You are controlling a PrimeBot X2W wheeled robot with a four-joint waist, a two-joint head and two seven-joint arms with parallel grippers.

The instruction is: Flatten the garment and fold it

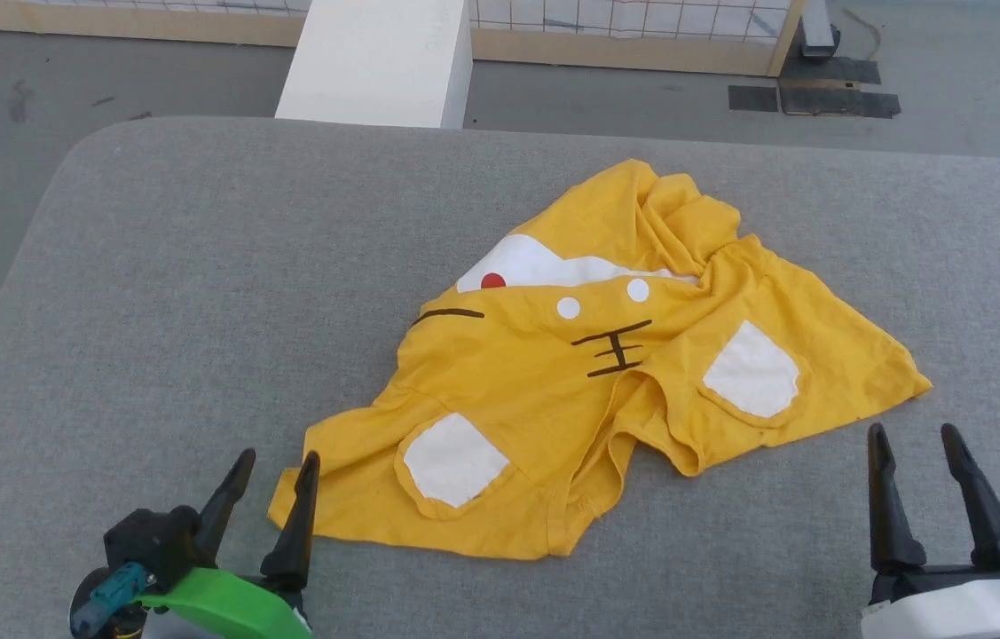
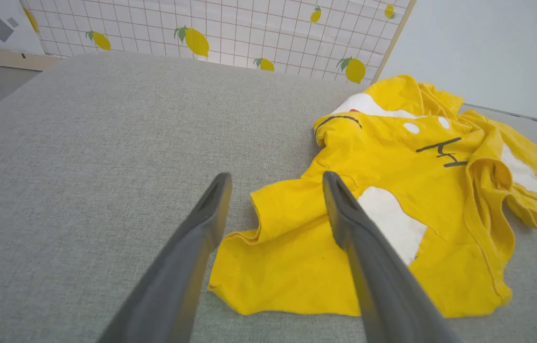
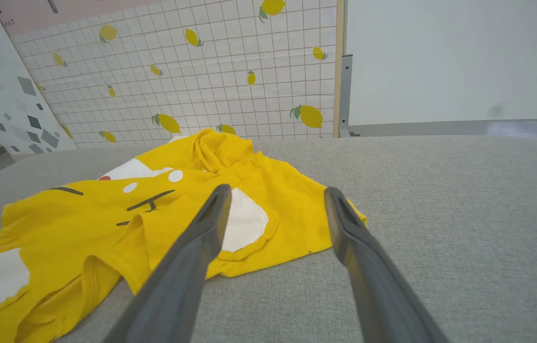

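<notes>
Yellow T-shirt [image 1: 544, 390] lies crumpled mid-worktop [image 1: 198, 293], far end bunched. Both empty: left gripper [image 1: 279, 466] wide over the near-left corner, right gripper [image 1: 912, 439] wide just off the right corner. Risk: pinching doubled layers at the folded hem, so the cloth drags instead of spreading.

Bright, even, diffuse overhead light; faint soft shadows under garment [image 1: 535, 390] folds. Head view sharp. Wrist views wide-angle, edges stretched; left claw [image 2: 276, 175] soft close to lens.
</notes>
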